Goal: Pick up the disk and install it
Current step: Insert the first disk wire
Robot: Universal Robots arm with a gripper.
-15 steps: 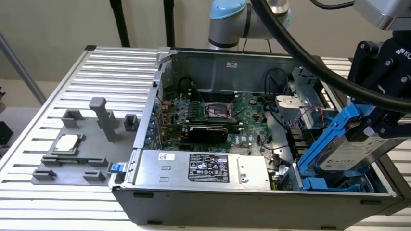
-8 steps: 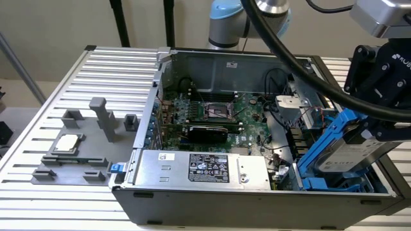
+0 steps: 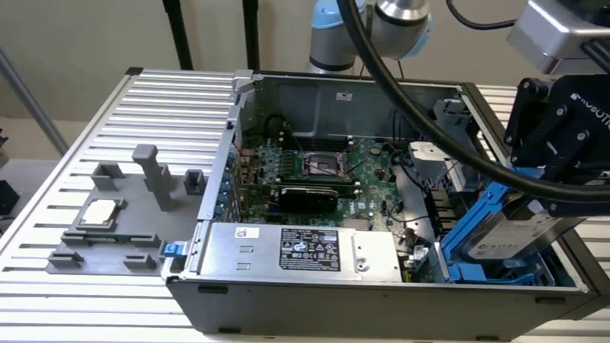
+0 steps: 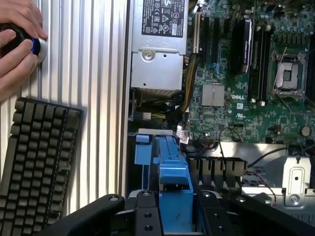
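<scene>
The gripper (image 3: 556, 207) is shut tight on the disk (image 3: 510, 239) and holds it by its top end. In the wrist view the blue frame sits between the two black fingers (image 4: 147, 219). The disk leans at a slant with its low end down by the blue bay (image 3: 472, 271), in the corner of the open computer case (image 3: 381, 304) on the exterior view's right, near the big silver box (image 3: 305, 250). A hand (image 4: 15, 44) rests on a round knob (image 4: 36, 46) beside a black keyboard (image 4: 37, 157).
</scene>
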